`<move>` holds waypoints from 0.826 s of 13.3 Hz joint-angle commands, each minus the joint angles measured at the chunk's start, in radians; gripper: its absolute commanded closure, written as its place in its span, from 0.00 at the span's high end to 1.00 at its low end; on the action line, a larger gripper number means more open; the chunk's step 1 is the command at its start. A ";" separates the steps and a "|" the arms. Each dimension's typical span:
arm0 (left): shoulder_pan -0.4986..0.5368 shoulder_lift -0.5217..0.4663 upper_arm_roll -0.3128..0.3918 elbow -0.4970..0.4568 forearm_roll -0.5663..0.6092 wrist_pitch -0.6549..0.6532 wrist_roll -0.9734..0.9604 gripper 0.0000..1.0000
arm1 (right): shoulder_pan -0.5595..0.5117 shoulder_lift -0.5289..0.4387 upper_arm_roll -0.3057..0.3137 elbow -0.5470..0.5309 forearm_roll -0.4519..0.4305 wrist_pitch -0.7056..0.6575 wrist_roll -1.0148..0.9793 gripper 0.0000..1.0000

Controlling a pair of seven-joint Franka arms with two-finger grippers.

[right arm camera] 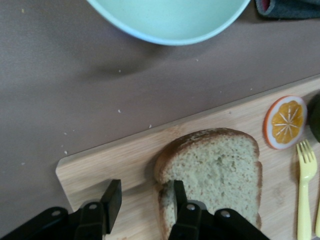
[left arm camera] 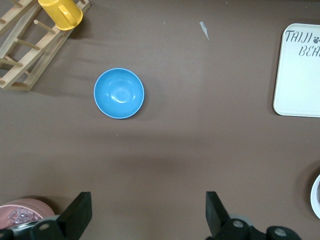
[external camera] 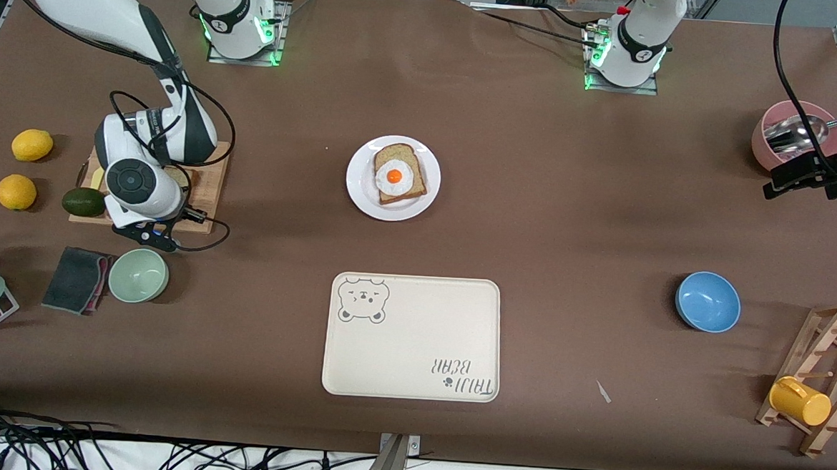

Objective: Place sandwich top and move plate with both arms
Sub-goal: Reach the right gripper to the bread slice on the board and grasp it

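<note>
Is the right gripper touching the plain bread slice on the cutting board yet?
Not touching yet. In the right wrist view, one of the right gripper's fingers hovers over the sandwich top at its crust edge, on the cutting board.

Speckled sandwich top (right arm camera: 220,167) on matt, seemingly wooden board (right arm camera: 115,165).
</note>
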 commanded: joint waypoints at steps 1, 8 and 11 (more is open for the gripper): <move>0.002 -0.005 -0.004 -0.012 -0.020 0.019 -0.011 1.00 | -0.009 -0.009 -0.005 -0.007 -0.042 0.007 0.013 0.50; 0.005 -0.008 -0.001 -0.018 -0.020 0.019 -0.009 1.00 | -0.009 0.019 -0.007 -0.003 -0.062 0.001 0.012 0.00; 0.005 -0.008 -0.001 -0.018 -0.020 0.018 -0.008 1.00 | -0.003 0.010 0.004 0.023 -0.063 -0.063 0.010 0.00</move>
